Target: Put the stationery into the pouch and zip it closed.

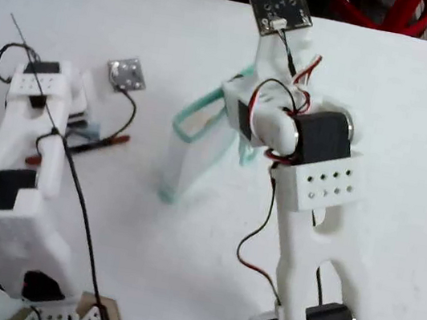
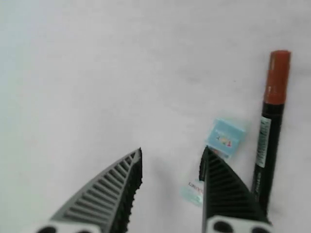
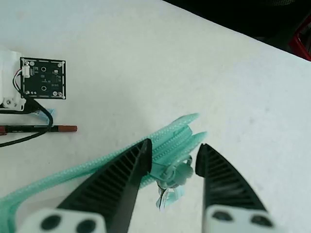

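Note:
A clear pouch [image 1: 193, 145] with a teal zipper edge lies mid-table. My right gripper [image 3: 174, 144] is open and straddles the pouch's zipper end [image 3: 175, 133], with the zipper pull [image 3: 170, 175] between its fingers, which are apart from it. A black pen with a red cap [image 2: 270, 121] lies on the table beside a small blue eraser [image 2: 225, 138]. My left gripper [image 2: 172, 150] is open just above the table, one finger [image 2: 221, 187] next to the eraser and pen, holding nothing. The pen [image 1: 100, 142] sits beside the left arm, left of the pouch.
The left arm's camera board [image 1: 126, 75] and its cable hang over the pen. The right arm's camera board [image 1: 279, 5] sits near the table's far edge. Bare white table [image 1: 415, 119] spreads to the right. Dark floor lies beyond the far edge.

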You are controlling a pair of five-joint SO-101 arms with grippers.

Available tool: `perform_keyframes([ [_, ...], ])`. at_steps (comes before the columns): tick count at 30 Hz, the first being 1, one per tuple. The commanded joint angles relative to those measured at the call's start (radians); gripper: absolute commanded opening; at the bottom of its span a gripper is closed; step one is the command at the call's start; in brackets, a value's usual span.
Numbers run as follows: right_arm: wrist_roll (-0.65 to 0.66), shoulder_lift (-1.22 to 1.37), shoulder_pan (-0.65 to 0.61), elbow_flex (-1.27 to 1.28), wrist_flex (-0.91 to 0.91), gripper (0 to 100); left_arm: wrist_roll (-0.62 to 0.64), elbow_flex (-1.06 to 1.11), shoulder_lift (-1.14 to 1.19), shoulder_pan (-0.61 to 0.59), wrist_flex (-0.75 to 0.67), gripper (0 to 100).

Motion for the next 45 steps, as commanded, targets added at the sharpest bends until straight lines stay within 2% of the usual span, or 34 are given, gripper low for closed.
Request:
perform_keyframes([
  [1,0.005,0.013,0.004,0.055,0.005,16.6,-0.112,-0.193,0.102,-0.015,0.153,20],
  [4,0.005,0.013,0.002,0.064,0.004,16.6,-0.176,-0.334,0.199,-0.024,0.307,20],
  [12,0.005,0.013,-0.001,0.066,0.004,16.6,-0.189,-0.574,0.277,-0.033,0.574,20],
  [16,0.005,0.013,0.002,0.068,0.004,16.6,-0.278,-0.563,0.289,-0.045,0.572,19],
  [21,0.005,0.013,0.001,0.069,0.004,16.6,-0.215,-0.555,0.344,-0.048,0.445,19],
  [29,0.003,0.013,0.002,0.069,0.005,16.6,-0.245,-0.559,0.394,-0.047,0.473,16],
  [33,0.002,0.015,0.002,0.069,0.005,16.6,-0.247,-0.559,0.343,-0.028,0.531,2],
  [38,0.002,0.013,0.002,0.069,0.005,16.6,-0.244,-0.559,0.209,-0.001,0.646,2],
  [45,0.002,0.015,0.002,0.069,0.005,16.6,-0.209,-0.548,-0.134,0.035,0.830,2],
])
